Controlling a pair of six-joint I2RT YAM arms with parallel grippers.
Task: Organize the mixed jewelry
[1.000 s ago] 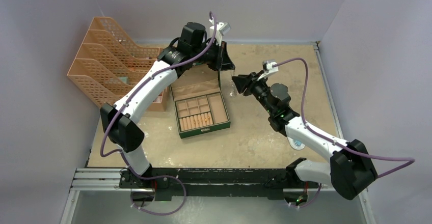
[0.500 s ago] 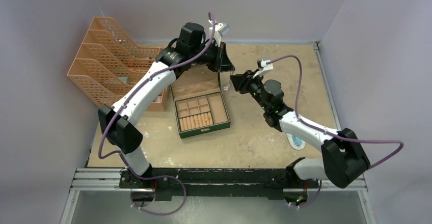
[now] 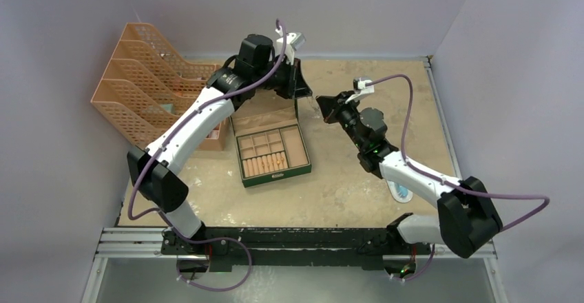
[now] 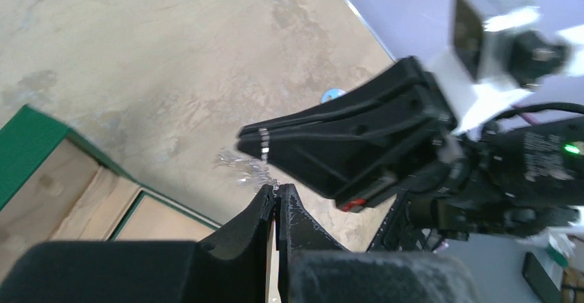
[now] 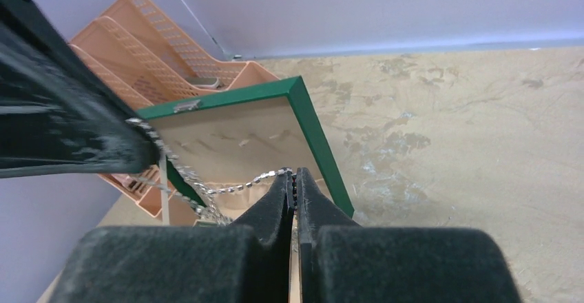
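Left gripper (image 3: 300, 93), top view: clenched, hanging over the raised lid (image 3: 265, 118) of the green box (image 3: 274, 153), at 12 o'clock from its compartments.
Right gripper (image 3: 322, 103), top view: clenched as well, nearly tip to tip with the left gripper, at 1 o'clock from the box; whatever spans the tips too fine to see from up here.
Surroundings, top view: orange file rack (image 3: 148, 76) at 10 o'clock from the box, light-blue packet (image 3: 401, 193) at 4 o'clock on the tabletop (image 3: 344, 179).
Left wrist view: left gripper (image 4: 276, 194) pinched on the silvery chain (image 4: 242, 168), clear of the tabletop, with one end caught at the tip of the right gripper (image 4: 264, 141) at 12 o'clock.
Right wrist view: right gripper (image 5: 295, 178) nipped onto a strand, drawn toward 9 o'clock to the left finger (image 5: 103, 144), loops sagging beneath.
Progress: early by the look of it; tangle lifted and seemingly being teased apart, none of it laid in a compartment yet; gold rings not discernible.
Change: a second ago right gripper apart and parted; since moved in and closed. Left gripper clenched throughout, barely shifted.
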